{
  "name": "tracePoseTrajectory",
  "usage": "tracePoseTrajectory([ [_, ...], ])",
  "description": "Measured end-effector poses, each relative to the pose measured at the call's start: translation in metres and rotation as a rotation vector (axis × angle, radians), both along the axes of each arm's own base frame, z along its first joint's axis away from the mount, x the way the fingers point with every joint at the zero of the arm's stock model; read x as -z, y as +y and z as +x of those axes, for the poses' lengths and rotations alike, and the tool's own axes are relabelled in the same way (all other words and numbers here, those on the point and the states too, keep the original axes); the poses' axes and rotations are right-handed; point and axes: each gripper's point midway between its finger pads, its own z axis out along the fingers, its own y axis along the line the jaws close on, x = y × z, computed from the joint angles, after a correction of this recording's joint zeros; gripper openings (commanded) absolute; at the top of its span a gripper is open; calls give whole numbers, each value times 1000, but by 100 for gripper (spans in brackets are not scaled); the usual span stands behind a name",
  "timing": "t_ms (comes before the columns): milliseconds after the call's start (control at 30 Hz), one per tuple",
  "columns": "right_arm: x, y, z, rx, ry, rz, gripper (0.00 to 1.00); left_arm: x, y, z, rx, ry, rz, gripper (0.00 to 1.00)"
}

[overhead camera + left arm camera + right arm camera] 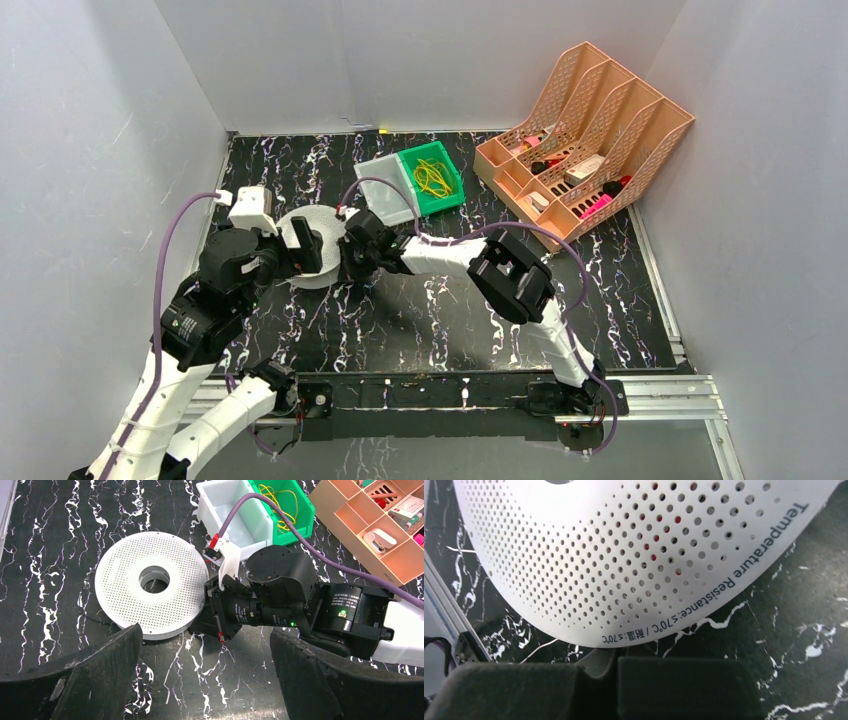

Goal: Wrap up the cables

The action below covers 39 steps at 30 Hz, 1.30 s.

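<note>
Showing red cable through spool holes, before right hand.

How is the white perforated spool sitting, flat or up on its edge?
Flat. In the left wrist view the spool has its round face pointing up with the hub hole showing, and it rests on the table.

white arms with black joints, purple cords, a green light.

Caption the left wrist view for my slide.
Open left jaws face a white perforated plastic spool; black right arm at its rim.
</note>
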Motion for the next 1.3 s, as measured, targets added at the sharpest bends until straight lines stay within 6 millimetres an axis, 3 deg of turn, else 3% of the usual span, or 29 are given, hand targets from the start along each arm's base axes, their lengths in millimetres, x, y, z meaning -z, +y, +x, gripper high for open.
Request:
tracePoseTrajectory([
  [133, -3, 9, 3, 13, 7, 28, 0, 1, 0, 0, 0, 2, 1, 98],
  [233, -4, 9, 7, 33, -9, 32, 7, 2, -1, 1, 0, 8, 5, 98],
  [400, 1, -14, 13, 81, -39, -8, 22, 8, 3, 3, -21, 38, 30, 98],
  [500, -4, -42, 21, 126, -60, -37, 28, 9, 5, 5, -42, 46, 36, 98],
  [633, -31, -86, 43, 218, -102, -34, 41, 8, 8, 6, -66, 44, 32, 98],
  [800, -65, -156, 76, 364, -162, -20, 57, 10, 7, 7, -72, 51, 29, 98],
  [967, -86, -229, 102, 530, -221, -61, 73, 17, -3, 13, -50, 92, 27, 99],
  [1033, -95, -256, 105, 589, -249, -92, 95, 23, -8, 17, -39, 121, 33, 98],
  [1300, -145, -328, 93, 770, -387, -222, 98, 52, -23, 33, -40, 238, 47, 98],
])
